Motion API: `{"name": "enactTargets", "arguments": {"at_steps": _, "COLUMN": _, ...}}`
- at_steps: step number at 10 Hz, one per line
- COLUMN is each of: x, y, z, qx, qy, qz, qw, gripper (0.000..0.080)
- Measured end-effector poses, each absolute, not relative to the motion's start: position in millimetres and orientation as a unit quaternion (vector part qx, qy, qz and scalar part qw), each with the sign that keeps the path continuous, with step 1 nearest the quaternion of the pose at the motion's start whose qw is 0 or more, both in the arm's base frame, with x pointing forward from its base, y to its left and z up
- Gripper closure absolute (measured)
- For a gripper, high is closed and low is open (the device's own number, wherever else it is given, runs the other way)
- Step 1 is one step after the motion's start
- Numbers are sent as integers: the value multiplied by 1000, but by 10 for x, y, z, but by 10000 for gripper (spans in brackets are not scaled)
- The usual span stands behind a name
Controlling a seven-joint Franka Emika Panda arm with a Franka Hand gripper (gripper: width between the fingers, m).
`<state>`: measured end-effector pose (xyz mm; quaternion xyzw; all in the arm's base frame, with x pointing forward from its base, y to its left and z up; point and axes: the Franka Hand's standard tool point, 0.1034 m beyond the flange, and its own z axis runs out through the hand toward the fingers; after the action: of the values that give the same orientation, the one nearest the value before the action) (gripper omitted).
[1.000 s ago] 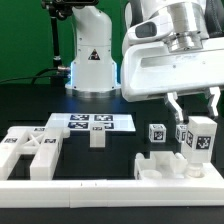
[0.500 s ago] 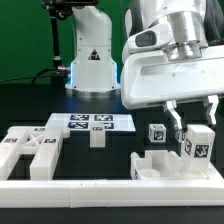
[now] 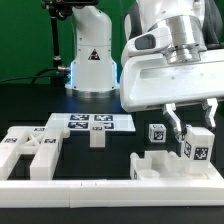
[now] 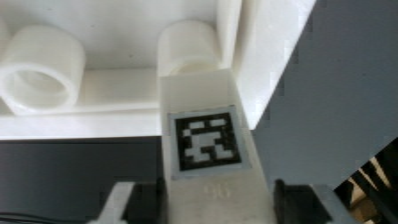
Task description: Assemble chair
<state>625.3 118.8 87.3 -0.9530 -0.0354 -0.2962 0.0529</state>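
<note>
Robot gripper (image 3: pixel 194 126) clenched on an upright, tagged white chair leg (image 3: pixel 197 150), set down into a notched white piece (image 3: pixel 160 166) at the exterior view's right. Best let go gently, with the leg square to that piece.

Setting: a robotics laboratory test bench. Indicators: a white robot arm (image 3: pixel 170 60) with a base (image 3: pixel 92 70) bearing a triangular warning label (image 3: pixel 92 57); a black table (image 3: pixel 25 110); a green backdrop (image 3: pixel 25 40); a marker board (image 3: pixel 92 123) of printed square tags; tagged white parts (image 3: pixel 30 150); a white border rail (image 3: pixel 60 187).
</note>
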Motion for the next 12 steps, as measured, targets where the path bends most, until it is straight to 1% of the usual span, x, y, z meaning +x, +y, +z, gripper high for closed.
{"name": "enactTargets", "arguments": {"at_steps": 1, "x": 6253, "y": 1188, "z": 873, "qx": -953, "qy": -37, "qz": -296, "qw": 52, "gripper": 327}}
{"name": "enactTargets", "arguments": {"at_steps": 2, "x": 6253, "y": 1188, "z": 873, "qx": -953, "qy": -39, "qz": -296, "qw": 52, "gripper": 327}}
{"name": "enactTargets", "arguments": {"at_steps": 3, "x": 6253, "y": 1188, "z": 873, "qx": -953, "qy": -41, "qz": -296, "qw": 51, "gripper": 196}}
{"name": "enactTargets", "arguments": {"at_steps": 4, "x": 6253, "y": 1188, "z": 873, "qx": -953, "qy": -42, "qz": -297, "qw": 51, "gripper": 159}}
{"name": "enactTargets", "arguments": {"at_steps": 8, "x": 6253, "y": 1189, "z": 872, "qx": -953, "qy": -45, "qz": -296, "qw": 50, "gripper": 151}}
{"name": "enactTargets", "arguments": {"at_steps": 9, "x": 6264, "y": 1233, "z": 849, "qx": -964, "qy": -26, "qz": -260, "qw": 56, "gripper": 151}}
{"name": "enactTargets", "arguments": {"at_steps": 10, "x": 6368, "y": 1263, "z": 913, "qx": -964, "qy": -28, "qz": -260, "qw": 56, "gripper": 151}}
{"name": "enactTargets", "arguments": {"at_steps": 11, "x": 6386, "y": 1226, "z": 880, "qx": -966, "qy": -32, "qz": -251, "qw": 53, "gripper": 151}}
{"name": "enactTargets", "arguments": {"at_steps": 12, "x": 6344, "y": 1153, "z": 818, "qx": -975, "qy": -34, "qz": -215, "qw": 54, "gripper": 151}}
